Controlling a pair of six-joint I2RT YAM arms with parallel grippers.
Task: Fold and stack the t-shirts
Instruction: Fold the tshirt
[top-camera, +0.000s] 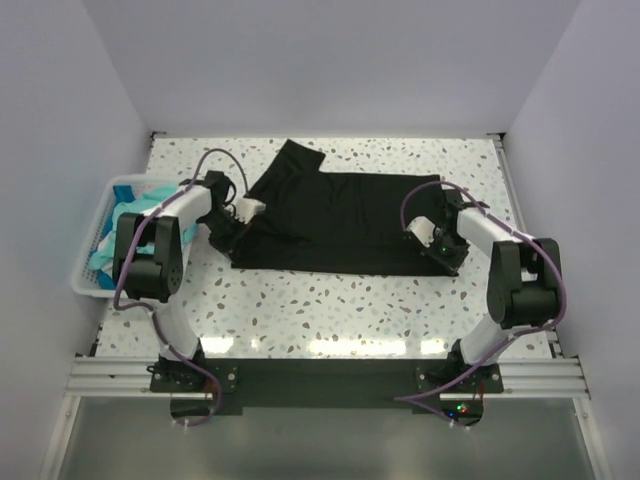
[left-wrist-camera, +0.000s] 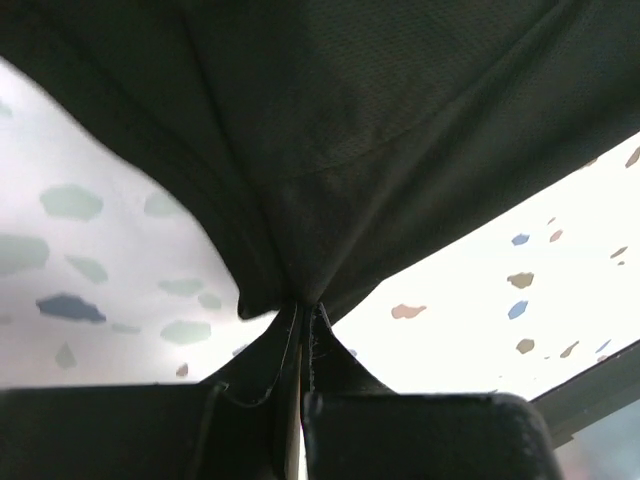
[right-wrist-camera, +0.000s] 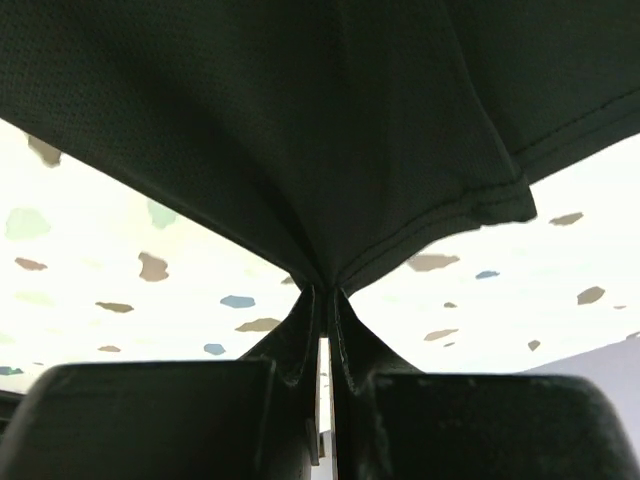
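Observation:
A wide black t-shirt (top-camera: 335, 222) lies spread across the middle of the speckled table. My left gripper (top-camera: 232, 228) is shut on its left edge; in the left wrist view the black cloth (left-wrist-camera: 330, 150) is pinched between the fingertips (left-wrist-camera: 303, 312) and lifted off the table. My right gripper (top-camera: 428, 243) is shut on the shirt's right near edge; the right wrist view shows a hemmed fold of the cloth (right-wrist-camera: 330, 120) clamped at the tips (right-wrist-camera: 326, 292). Teal t-shirts (top-camera: 125, 215) are bunched in the basket at the left.
A white slatted plastic basket (top-camera: 92, 262) stands at the table's left edge, beside the left arm. White walls close in the back and sides. A metal rail (top-camera: 320, 375) with the arm bases runs along the near edge.

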